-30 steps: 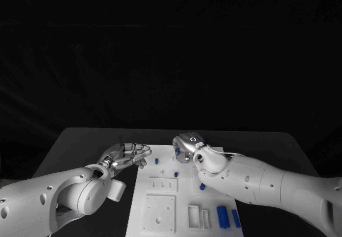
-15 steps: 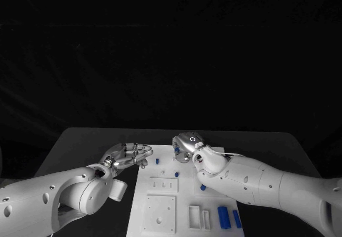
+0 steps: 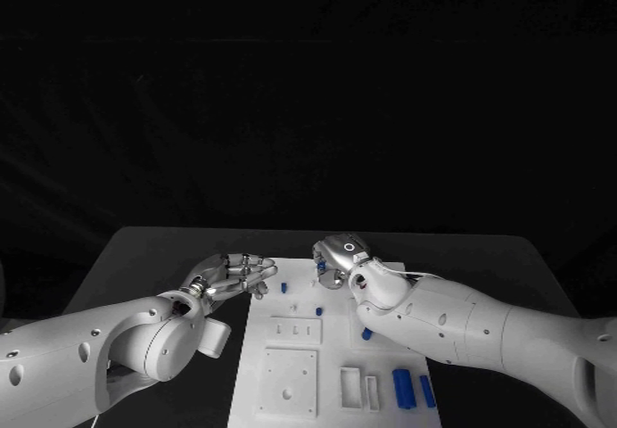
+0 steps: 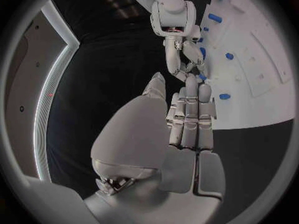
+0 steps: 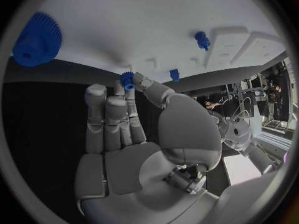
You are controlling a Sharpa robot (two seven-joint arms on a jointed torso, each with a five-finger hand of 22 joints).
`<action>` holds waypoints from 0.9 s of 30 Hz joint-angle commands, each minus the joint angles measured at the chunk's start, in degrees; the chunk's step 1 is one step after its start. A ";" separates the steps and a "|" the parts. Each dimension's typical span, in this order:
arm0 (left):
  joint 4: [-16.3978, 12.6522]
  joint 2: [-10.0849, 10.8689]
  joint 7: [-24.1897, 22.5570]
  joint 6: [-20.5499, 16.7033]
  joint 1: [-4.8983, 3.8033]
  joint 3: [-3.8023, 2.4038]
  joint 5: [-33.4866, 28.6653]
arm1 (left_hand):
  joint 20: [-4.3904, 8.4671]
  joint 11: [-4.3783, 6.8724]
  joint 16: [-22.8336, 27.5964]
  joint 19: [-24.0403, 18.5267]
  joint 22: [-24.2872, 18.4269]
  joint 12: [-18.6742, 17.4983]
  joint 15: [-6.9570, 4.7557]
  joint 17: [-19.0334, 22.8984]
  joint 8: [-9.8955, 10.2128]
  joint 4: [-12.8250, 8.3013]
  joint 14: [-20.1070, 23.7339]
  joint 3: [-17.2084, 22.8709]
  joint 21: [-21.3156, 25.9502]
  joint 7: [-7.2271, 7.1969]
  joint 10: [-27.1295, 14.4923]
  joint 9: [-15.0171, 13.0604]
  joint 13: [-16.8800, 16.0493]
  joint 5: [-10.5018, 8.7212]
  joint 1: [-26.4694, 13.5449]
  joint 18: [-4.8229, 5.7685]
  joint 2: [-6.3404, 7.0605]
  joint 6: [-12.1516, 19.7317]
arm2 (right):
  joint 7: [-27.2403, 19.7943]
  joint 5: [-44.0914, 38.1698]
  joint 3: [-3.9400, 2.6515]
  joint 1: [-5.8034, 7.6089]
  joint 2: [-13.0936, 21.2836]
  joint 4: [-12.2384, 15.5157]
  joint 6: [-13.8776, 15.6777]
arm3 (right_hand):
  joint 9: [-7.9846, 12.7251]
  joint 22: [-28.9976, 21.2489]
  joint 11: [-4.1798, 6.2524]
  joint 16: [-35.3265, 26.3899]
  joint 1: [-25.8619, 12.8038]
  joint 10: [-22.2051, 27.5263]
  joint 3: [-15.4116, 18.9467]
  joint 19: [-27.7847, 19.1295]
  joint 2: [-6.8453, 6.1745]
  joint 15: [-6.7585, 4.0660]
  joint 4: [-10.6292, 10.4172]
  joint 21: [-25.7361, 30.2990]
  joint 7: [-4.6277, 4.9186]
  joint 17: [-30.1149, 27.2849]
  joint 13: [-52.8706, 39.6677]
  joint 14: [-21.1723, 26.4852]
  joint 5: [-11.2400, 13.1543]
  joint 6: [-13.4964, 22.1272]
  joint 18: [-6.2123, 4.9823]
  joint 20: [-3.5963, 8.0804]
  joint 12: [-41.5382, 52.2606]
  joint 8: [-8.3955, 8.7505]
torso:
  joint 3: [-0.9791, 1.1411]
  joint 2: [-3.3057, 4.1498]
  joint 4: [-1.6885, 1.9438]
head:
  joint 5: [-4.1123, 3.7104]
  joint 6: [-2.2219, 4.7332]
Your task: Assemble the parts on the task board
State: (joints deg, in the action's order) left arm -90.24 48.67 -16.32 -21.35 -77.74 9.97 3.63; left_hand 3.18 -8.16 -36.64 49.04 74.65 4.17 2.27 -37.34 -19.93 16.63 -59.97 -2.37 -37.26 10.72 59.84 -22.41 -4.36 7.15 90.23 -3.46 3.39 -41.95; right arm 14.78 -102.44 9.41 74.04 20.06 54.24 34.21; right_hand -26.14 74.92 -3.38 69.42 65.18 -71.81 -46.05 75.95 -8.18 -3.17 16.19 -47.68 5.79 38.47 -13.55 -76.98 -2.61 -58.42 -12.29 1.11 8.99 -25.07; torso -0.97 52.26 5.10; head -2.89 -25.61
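Observation:
The white task board (image 3: 386,361) lies in the middle of the table. My right hand (image 3: 338,259) hovers over its far edge and pinches a small blue gear (image 5: 127,79) between the thumb and a fingertip (image 5: 147,88). The same right hand (image 4: 181,55) reaches down toward the board (image 4: 261,40) in the left wrist view. My left hand (image 3: 232,276) floats just off the board's far left corner, fingers extended and holding nothing (image 4: 187,114). Blue pegs (image 3: 283,288) (image 3: 319,311) stand in the board near both hands.
A large blue gear (image 5: 36,39) sits on the board (image 5: 137,20). Two long blue pieces (image 3: 402,390) (image 3: 425,392) lie at the near right of the board, beside raised white blocks (image 3: 290,383). Dark table surface surrounds the board.
My left hand has drifted slightly farther away and toward the board's corner. The right hand stays nearly in place with the small gear.

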 commanded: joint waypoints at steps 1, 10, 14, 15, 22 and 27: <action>-0.10 -0.19 -0.20 0.94 -0.13 -0.07 0.14 | 0.21 -0.25 -0.08 0.04 -0.06 -0.31 0.03 0.09 0.33 0.04 0.28 -0.15 -0.20 -0.22 -0.09 0.07 0.06 -0.37 -0.56 -2.08 0.12 0.23 | -0.32 -0.21 -0.01 0.03 -0.37 -0.41 0.40 | -0.10 1.17 1.71 0.25 -0.13 -4.16 -0.46 3.92 -0.60 -1.61 -0.07 -0.21 0.00 -0.11 -2.41 2.07 -0.21 -0.47 -2.71 4.23 0.23 0.36 | 0.03 0.06 -0.02 | 0.28 0.00; 0.16 -0.58 -0.15 1.02 -0.14 -0.08 0.14 | 0.20 -0.24 -0.08 0.03 -0.08 -0.31 0.03 0.12 0.33 0.05 0.29 -0.14 -0.20 -0.22 -0.11 0.09 0.06 -0.39 -0.58 -2.08 0.13 0.24 | -0.62 0.33 0.00 0.02 -0.90 -0.56 0.28 | -0.12 1.12 1.63 0.27 -0.17 -3.92 -0.56 3.85 -0.69 -1.53 -0.08 -0.22 0.05 -0.22 -2.67 2.11 -0.20 -0.38 -2.71 4.23 0.06 0.53 | 0.01 0.09 -0.05 | 0.43 -0.14; 0.24 -0.67 -0.14 1.05 -0.14 -0.08 0.14 | 0.20 -0.23 -0.09 0.03 -0.09 -0.32 0.03 0.13 0.33 0.05 0.30 -0.13 -0.20 -0.23 -0.13 0.09 0.06 -0.39 -0.59 -2.08 0.12 0.25 | -0.77 0.58 0.00 0.02 -0.97 -0.54 0.17 | -0.12 1.11 1.61 0.28 -0.19 -3.87 -0.59 3.83 -0.71 -1.52 -0.08 -0.22 0.06 -0.26 -2.75 2.13 -0.20 -0.36 -2.71 4.24 0.01 0.58 | -0.01 0.05 -0.06 | 0.48 -0.36; 0.28 -0.68 -0.13 1.04 -0.14 -0.08 0.14 | 0.20 -0.23 -0.09 0.03 -0.09 -0.32 0.03 0.13 0.33 0.05 0.30 -0.13 -0.21 -0.23 -0.13 0.09 0.06 -0.39 -0.59 -2.08 0.12 0.25 | -0.78 0.62 0.00 0.02 -0.97 -0.47 0.17 | -0.12 1.11 1.61 0.28 -0.19 -3.86 -0.59 3.82 -0.72 -1.51 -0.08 -0.22 0.06 -0.26 -2.76 2.13 -0.20 -0.35 -2.71 4.24 0.00 0.58 | -0.02 0.07 -0.06 | 0.49 -0.37; 0.35 -0.76 -0.14 1.06 -0.14 -0.08 0.14 | 0.20 -0.23 -0.09 0.02 -0.10 -0.32 0.02 0.14 0.33 0.05 0.30 -0.13 -0.21 -0.24 -0.15 0.10 0.06 -0.40 -0.59 -2.08 0.12 0.25 | -1.16 1.12 0.00 0.02 -1.06 -0.40 -0.55 | -0.13 1.10 1.60 0.29 -0.20 -3.82 -0.60 3.81 -0.74 -1.50 -0.08 -0.22 0.07 -0.29 -2.82 2.13 -0.20 -0.34 -2.71 4.24 -0.03 0.62 | 0.01 0.05 -0.19 | 0.58 -0.45; 0.42 -0.83 -0.12 1.04 -0.14 -0.08 0.14 | 0.20 -0.22 -0.09 0.02 -0.11 -0.32 0.02 0.15 0.33 0.05 0.30 -0.12 -0.21 -0.24 -0.16 0.10 0.07 -0.40 -0.60 -2.08 0.11 0.25 | -1.53 1.69 0.01 0.02 -1.31 -0.64 -0.99 | -0.13 1.08 1.54 0.30 -0.27 -3.66 -0.62 3.75 -0.86 -1.45 -0.08 -0.22 0.12 -0.36 -2.98 2.16 -0.20 -0.24 -2.71 4.23 -0.16 0.74 | -0.02 0.09 -0.09 | 0.51 -0.52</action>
State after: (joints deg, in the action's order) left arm -89.77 47.98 -16.19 -21.21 -77.80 9.95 3.63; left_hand 3.16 -8.08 -36.64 49.03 74.60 4.17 2.27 -37.25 -19.93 16.63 -59.97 -2.37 -37.26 10.72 59.77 -22.37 -4.37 7.15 90.23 -3.46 3.39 -41.95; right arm 14.10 -101.16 9.42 74.05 18.89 53.66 34.07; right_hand -26.26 74.91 -3.36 69.41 64.34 -71.83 -46.42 75.96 -9.01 -3.01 16.14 -47.68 5.76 38.19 -16.42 -76.81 -2.48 -58.38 -12.28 1.35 8.75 -24.51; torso -0.97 52.32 4.96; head -2.32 -26.08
